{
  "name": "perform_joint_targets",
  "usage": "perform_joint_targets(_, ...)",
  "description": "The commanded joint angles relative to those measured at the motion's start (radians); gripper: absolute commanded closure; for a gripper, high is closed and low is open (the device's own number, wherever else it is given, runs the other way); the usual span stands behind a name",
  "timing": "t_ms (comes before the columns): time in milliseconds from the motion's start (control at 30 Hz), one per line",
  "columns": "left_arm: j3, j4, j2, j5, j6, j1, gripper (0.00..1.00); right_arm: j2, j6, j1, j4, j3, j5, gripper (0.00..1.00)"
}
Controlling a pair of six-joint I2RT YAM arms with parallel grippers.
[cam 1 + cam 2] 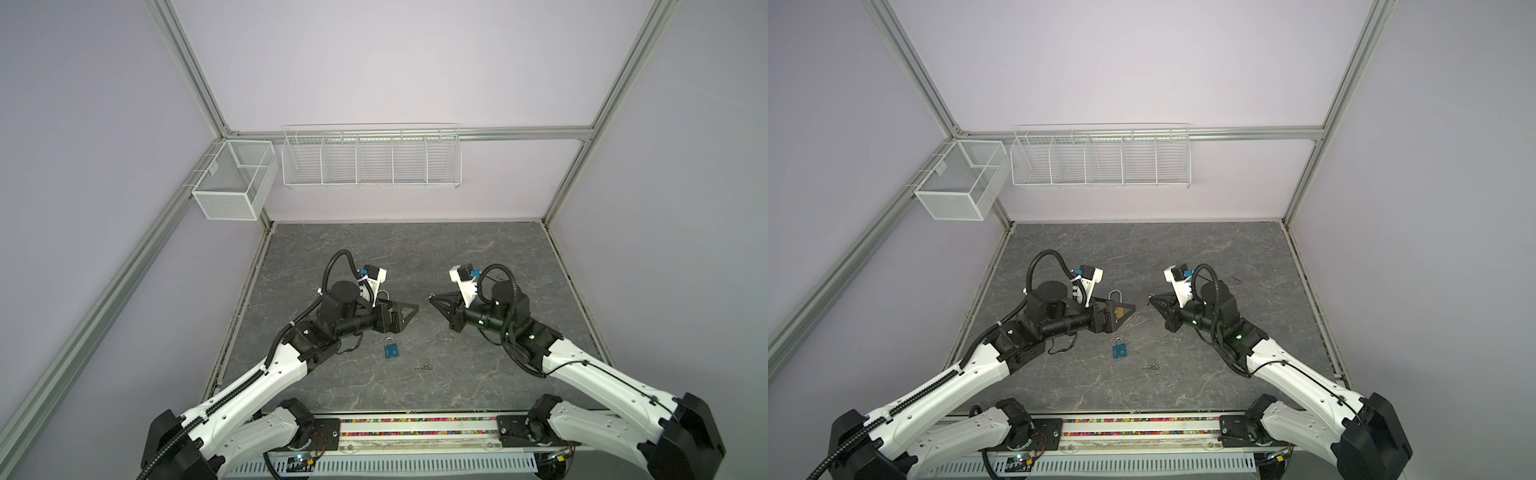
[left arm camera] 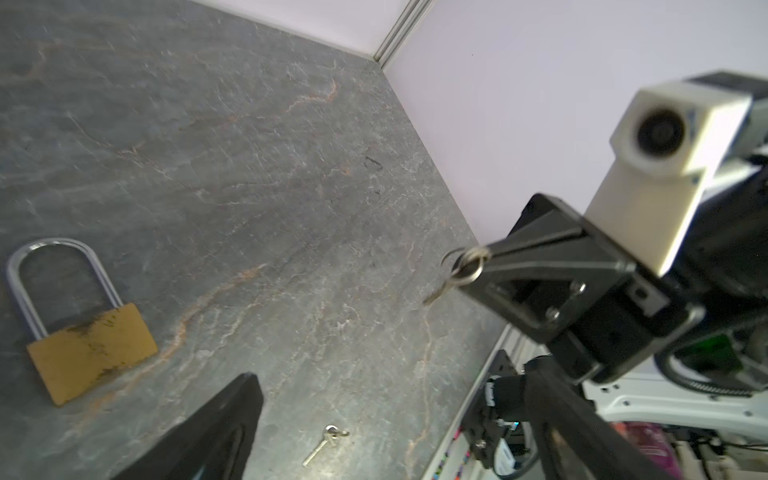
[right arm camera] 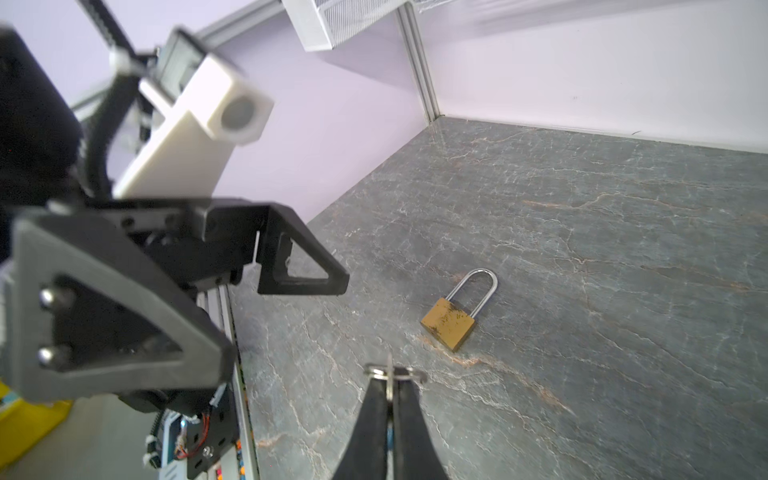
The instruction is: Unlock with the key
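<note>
Brass padlock point(image 2: 91, 349) lies flat on the grey marbled table point(image 1: 457, 257), shackle pointing toward the back wall, partly beneath the left gripper point(image 1: 409, 311). We note that gripper's fingers point(image 3: 303, 287) are spread wide and released, holding nothing. Right gripper point(image 3: 390, 384) hangs facing it across a gap, above the table, fingers clenched on the key point(image 3: 390, 376), whose ring shows at the tips. Nearer the front edge we log a blue padlock point(image 1: 391, 351), also flat, and a second small key point(image 1: 424, 366) loose on the table just beside it, apart from both grippers. Both top views agree on this layout.
</note>
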State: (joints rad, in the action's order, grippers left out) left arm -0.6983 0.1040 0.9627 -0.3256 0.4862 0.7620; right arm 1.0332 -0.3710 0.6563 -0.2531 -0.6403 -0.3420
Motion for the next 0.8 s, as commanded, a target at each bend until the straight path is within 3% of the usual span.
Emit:
perform_joint_targets(0,0.077,-0.204,-0.095,0.016,-0.3,0.055,0.0,-0.011,-0.207,-0.042,-0.186,0.036,-0.111,0.94)
perform_joint_targets(100,0.104,-0.271,-0.122,-0.04,-0.384,0.079,0.04,0.019,-0.332,-0.047,-0.343,0.056,-0.141,0.94)
perform_joint_targets(233,0.113,-0.404,-0.09,-0.071,-0.367,0.079,0.26,0.089,-0.463,-0.047,-0.541,0.074,-0.193,0.94)
perform_joint_targets(300,0.123,-0.468,-0.077,-0.061,-0.341,0.079,0.32,0.112,-0.501,-0.047,-0.61,0.083,-0.204,0.94)
perform_joint_targets(367,0.111,-0.452,-0.063,-0.019,-0.331,0.079,0.4,0.124,-0.511,-0.045,-0.632,0.079,-0.223,0.94)
perform_joint_targets(467,0.112,-0.468,-0.052,0.002,-0.304,0.078,0.6,0.112,-0.503,-0.04,-0.638,0.083,-0.224,0.94)
perform_joint_targets(633,0.078,-0.4,-0.018,0.018,-0.295,0.076,0.57,0.064,-0.46,-0.034,-0.594,0.088,-0.21,0.94)
perform_joint_targets(767,0.108,-0.521,-0.002,-0.028,-0.209,0.035,0.56,0.036,-0.424,-0.027,-0.545,0.083,-0.206,0.94)
